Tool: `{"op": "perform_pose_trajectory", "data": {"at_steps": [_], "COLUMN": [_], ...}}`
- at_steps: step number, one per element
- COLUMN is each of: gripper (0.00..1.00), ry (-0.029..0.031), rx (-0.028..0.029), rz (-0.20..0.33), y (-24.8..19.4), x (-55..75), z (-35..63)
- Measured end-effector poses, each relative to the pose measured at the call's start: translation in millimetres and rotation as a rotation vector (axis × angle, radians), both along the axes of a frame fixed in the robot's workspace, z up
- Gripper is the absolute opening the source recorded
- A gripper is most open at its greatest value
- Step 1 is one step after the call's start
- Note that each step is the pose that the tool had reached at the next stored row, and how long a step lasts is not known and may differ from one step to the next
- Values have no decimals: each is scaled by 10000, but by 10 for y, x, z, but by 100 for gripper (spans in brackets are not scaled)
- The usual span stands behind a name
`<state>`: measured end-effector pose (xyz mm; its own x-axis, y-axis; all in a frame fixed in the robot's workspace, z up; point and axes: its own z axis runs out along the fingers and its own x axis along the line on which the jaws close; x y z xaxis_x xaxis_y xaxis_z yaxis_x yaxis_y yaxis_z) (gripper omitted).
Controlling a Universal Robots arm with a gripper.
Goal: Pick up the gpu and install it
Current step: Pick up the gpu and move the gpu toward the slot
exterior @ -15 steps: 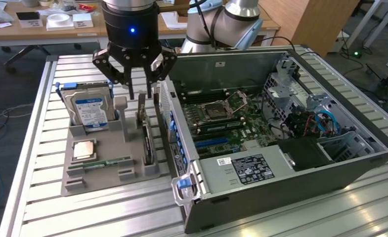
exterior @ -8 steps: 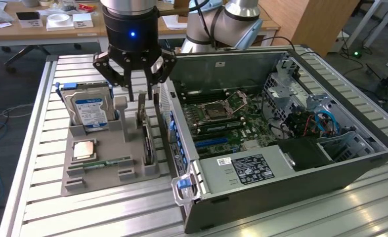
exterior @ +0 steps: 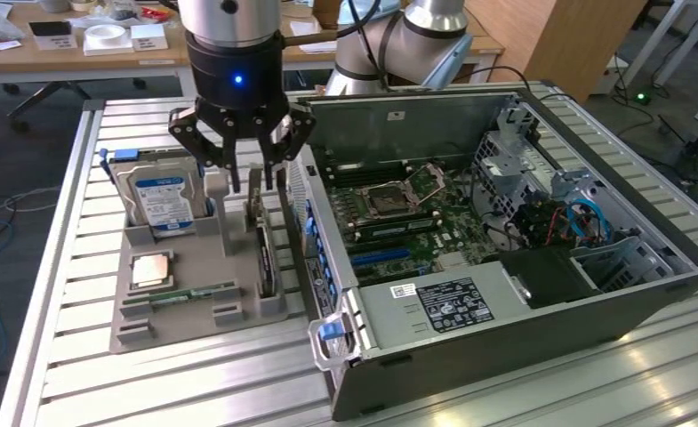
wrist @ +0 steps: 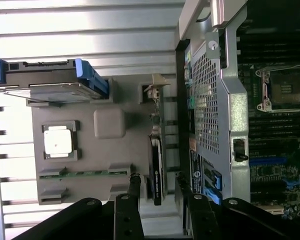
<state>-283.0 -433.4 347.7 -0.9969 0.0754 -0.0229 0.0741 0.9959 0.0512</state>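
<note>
Jaws stand open astride the upright gpu (wrist: 157, 172), near the blue-labelled hard drive (exterior: 159, 200).

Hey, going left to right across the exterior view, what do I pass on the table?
Left to right: hard drive → gpu standing on edge in the grey holder → open computer case.
</note>
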Motion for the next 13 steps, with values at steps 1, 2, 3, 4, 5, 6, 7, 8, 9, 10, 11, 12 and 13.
{"op": "perform_pose_trajectory", "data": {"at_steps": [1, 2, 3, 4, 5, 6, 7, 8, 9, 10, 11, 12, 13], "gripper": [42, 42, 42, 42, 42, 42, 42, 42, 42, 42, 42, 42, 42], "ry": [1, 1, 1, 1, 1, 0, 1, 1, 1, 2, 1, 1, 0], "rx": [0, 0, 0, 0, 0, 1, 0, 0, 0, 0, 0, 0, 1], "rz": [0, -1, 0, 0, 0, 0, 0, 0, 0, 0, -1, -1, -2], "y": [0, 0, 0, 0, 0, 0, 0, 0, 0, 0, 0, 1, 1], "x": [-3, -5, -6, -8, -9, -9, -10, -11, -12, -13, -16, -19, -22], "z": [-18, -36, -55, -73, -91, -109, -127, -145, -164, -182, -200, -218, -236]}}
